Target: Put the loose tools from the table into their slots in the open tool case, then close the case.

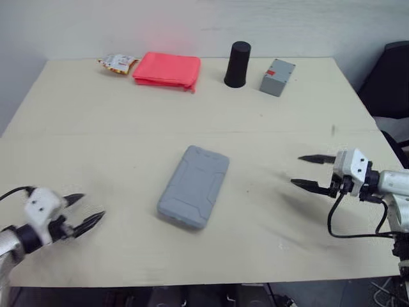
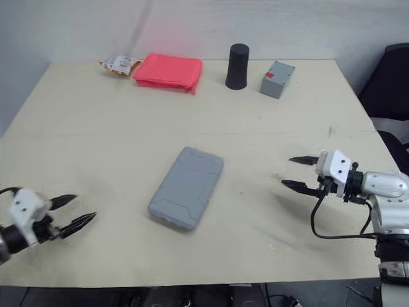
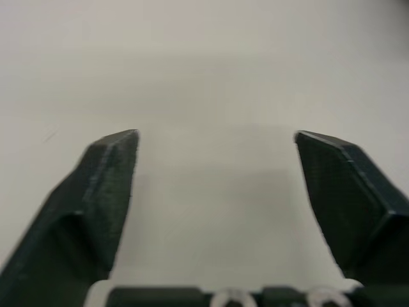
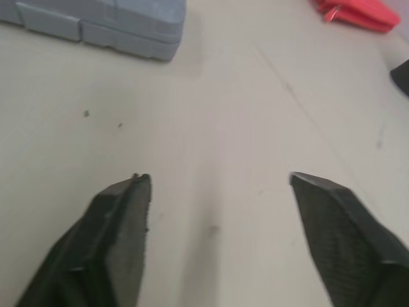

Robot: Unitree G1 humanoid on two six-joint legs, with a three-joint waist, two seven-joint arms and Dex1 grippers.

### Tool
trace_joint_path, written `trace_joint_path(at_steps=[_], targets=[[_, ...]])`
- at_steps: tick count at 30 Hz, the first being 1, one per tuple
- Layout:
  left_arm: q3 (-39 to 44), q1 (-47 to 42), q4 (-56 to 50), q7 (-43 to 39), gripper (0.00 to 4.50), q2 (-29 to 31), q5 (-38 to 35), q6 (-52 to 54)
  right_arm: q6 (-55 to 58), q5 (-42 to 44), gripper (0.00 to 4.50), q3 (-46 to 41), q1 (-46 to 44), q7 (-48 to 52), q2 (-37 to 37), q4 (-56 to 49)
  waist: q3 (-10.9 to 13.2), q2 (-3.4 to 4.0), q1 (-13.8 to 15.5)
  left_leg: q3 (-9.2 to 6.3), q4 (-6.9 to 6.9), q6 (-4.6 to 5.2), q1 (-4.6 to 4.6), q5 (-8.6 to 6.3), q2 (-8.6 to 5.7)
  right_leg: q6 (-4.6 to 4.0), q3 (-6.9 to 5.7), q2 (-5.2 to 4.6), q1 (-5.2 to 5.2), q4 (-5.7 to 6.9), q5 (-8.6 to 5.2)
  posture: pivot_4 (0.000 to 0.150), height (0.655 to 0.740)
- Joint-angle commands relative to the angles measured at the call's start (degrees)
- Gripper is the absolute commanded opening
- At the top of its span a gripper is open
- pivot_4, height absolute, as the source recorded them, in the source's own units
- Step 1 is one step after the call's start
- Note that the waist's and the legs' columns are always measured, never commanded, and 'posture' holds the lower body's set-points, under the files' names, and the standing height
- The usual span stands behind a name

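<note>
Grey tool case (image 1: 193,187) lies shut in the middle of the table (image 1: 96,128) with free room around, its corner seen in the right wrist view beyond the spread right gripper (image 1: 297,170), while the left gripper (image 1: 91,206), also spread, hangs near the front edge.

Left gripper (image 1: 91,206) and right gripper (image 1: 296,170): white housings, tapered black fingers (image 3: 108,185); a black cable (image 1: 330,222) loops beneath the silver-grey right forearm (image 1: 393,182).

Left gripper (image 1: 92,206) and right gripper (image 1: 296,170), low at either side (both splayed wide)
</note>
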Motion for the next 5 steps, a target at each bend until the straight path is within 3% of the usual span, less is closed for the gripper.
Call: trace_joint_path(at_steps=[1, 5], targets=[[4.0, 1.4, -2.9, 1.6, 4.50, -0.8, -0.3, -3.0, -2.6, 0.1, 4.46, -1.5, -2.1, 0.7, -1.2, 3.3, 0.0, 0.07, 0.8, 0.01, 0.00, 0.02, 0.01, 0.01, -0.06, 0.02, 0.00, -0.09, -0.01, 0.03, 0.02, 0.150, 0.7400], [3.1, -0.6, -3.1, 3.9, 4.50, -2.0, -0.6, -4.5, -2.8, -0.2, 4.46, 0.3, -4.1, 0.6, 0.5, 4.1, 0.1, 0.12, 1.0, 0.06, -0.02, -0.05, -0.02, 0.00, -0.13, 0.02, 0.03, -0.21, -0.12, 0.13, 0.09, 0.150, 0.7400]])
